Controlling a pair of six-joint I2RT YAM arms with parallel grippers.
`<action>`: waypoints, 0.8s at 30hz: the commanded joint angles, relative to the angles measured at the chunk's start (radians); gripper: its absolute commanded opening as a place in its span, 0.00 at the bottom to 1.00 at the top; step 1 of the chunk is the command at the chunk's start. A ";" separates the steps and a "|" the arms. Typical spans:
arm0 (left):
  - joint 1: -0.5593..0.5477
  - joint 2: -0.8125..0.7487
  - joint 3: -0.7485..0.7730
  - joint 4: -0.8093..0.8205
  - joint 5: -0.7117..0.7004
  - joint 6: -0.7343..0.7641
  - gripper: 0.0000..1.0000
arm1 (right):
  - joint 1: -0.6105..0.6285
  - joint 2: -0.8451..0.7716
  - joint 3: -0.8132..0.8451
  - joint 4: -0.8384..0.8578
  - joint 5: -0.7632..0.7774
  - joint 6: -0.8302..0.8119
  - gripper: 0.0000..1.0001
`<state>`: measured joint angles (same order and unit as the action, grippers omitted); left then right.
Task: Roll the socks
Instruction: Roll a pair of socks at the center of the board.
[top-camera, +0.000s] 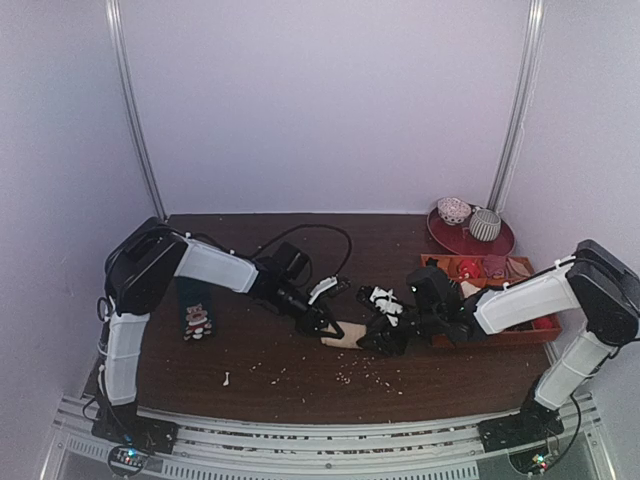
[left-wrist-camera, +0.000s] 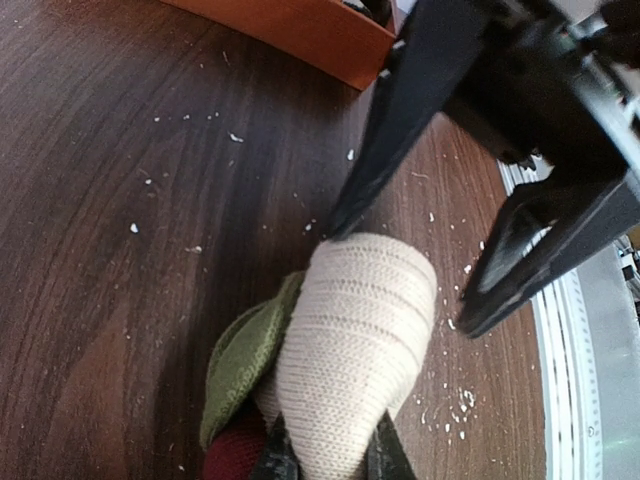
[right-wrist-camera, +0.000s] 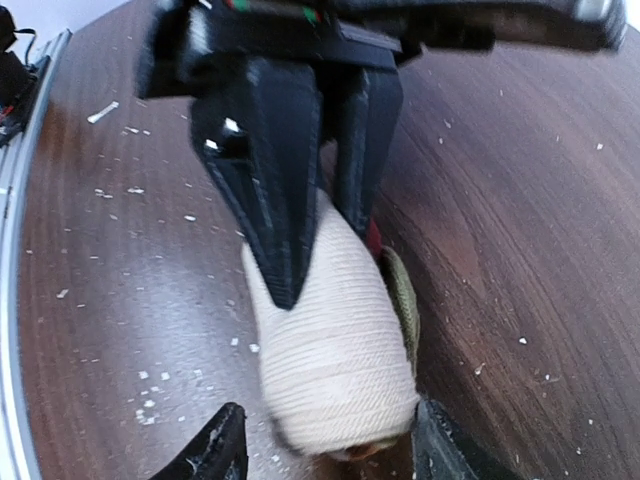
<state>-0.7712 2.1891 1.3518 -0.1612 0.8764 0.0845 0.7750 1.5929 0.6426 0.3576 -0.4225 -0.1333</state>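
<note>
At mid-table, somewhat toward the near edge, the socks (left-wrist-camera: 350, 340) lie as a cream rolled bundle. Judged light, soft and springy, liable to unroll; best taken across the roll's body. Left gripper (left-wrist-camera: 330, 462) clamped on one end. Right gripper (right-wrist-camera: 325, 455) spread wide, straddling the other end; contact not discernible.

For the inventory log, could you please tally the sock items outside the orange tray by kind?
Cream roll: 1
Flat dark sock: 1
Total: 2
</note>
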 joint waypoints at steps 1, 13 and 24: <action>0.000 0.104 -0.054 -0.257 -0.133 -0.013 0.00 | 0.004 0.079 0.050 0.045 0.020 0.014 0.57; 0.004 0.033 -0.098 -0.099 -0.205 -0.061 0.54 | 0.000 0.193 0.105 -0.017 -0.098 0.123 0.25; 0.015 -0.164 -0.211 0.399 -0.207 -0.046 0.71 | -0.024 0.266 0.112 -0.191 -0.205 0.289 0.23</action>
<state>-0.7628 2.0403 1.1519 0.0650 0.7116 0.0410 0.7494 1.7885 0.7589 0.3634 -0.5755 0.0814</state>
